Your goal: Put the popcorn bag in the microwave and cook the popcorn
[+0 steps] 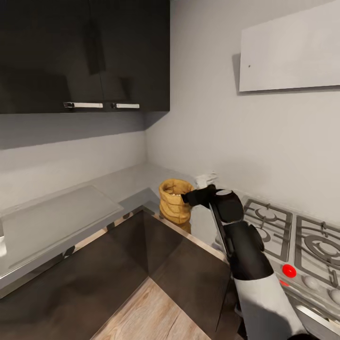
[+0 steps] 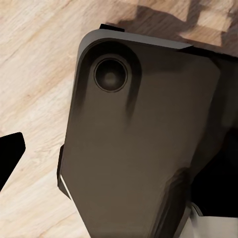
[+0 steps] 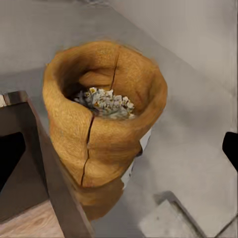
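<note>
The popcorn bag, a tan crumpled sack with an open rolled rim, stands upright on the grey countertop at the inner corner's front edge. In the right wrist view the popcorn bag shows pale kernels inside. My right gripper is at the bag's right side near the rim. It is open, its dark fingertips wide apart at the picture's edges with the bag between them, not touching. My left gripper hangs open over wood floor, beside a dark part of the robot. The microwave is out of view.
A gas stove with a red knob lies right of the bag, under my right arm. A flat clear board lies on the left counter. Dark upper cabinets hang overhead.
</note>
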{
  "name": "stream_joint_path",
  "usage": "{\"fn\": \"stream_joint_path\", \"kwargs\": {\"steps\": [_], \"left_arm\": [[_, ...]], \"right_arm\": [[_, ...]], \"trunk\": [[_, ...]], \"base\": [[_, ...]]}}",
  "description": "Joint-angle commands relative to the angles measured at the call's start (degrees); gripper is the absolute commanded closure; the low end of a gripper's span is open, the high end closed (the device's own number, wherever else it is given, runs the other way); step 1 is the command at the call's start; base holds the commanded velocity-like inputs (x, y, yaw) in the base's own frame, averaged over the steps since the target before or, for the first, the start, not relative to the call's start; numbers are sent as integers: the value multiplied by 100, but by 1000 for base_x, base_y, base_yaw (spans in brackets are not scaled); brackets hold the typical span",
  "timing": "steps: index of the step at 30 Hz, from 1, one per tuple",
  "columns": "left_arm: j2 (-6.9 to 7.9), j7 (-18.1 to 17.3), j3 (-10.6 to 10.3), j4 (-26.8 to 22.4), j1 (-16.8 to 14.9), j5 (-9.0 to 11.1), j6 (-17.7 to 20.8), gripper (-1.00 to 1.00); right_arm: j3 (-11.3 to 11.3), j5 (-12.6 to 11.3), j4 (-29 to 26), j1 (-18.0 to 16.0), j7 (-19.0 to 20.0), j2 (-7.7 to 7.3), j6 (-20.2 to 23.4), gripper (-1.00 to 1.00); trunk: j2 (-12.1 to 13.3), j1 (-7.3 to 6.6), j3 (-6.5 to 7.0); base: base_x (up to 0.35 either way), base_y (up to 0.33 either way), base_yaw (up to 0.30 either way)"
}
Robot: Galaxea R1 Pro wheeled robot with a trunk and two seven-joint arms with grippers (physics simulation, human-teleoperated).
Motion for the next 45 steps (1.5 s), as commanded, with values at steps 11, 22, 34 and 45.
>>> {"fn": "stream_joint_path", "kwargs": {"steps": [11, 22, 34, 45], "left_arm": [[-1, 2, 13, -2, 1, 28, -13, -100], [-1, 2, 14, -2, 1, 28, -13, -100], [-1, 2, 13, -2, 0, 28, -13, -100], [-1, -4, 7, -2, -1, 28, -13, -100]], "right_arm": [[-1551, 81, 1820, -2155, -646, 17, 22, -100], [-1551, 22, 1533, -2182, -1219, 38, 22, -100], [-1550, 21, 1517, -1641, -1258, 38, 22, -100], [-1560, 27, 1546, -1627, -1252, 38, 22, -100]], "trunk": [[-4, 0, -7], [-4, 0, -7], [-4, 0, -7], [-4, 0, -7]], "base": [[0, 0, 0], [0, 0, 0], [0, 0, 0], [0, 2, 0]]}}
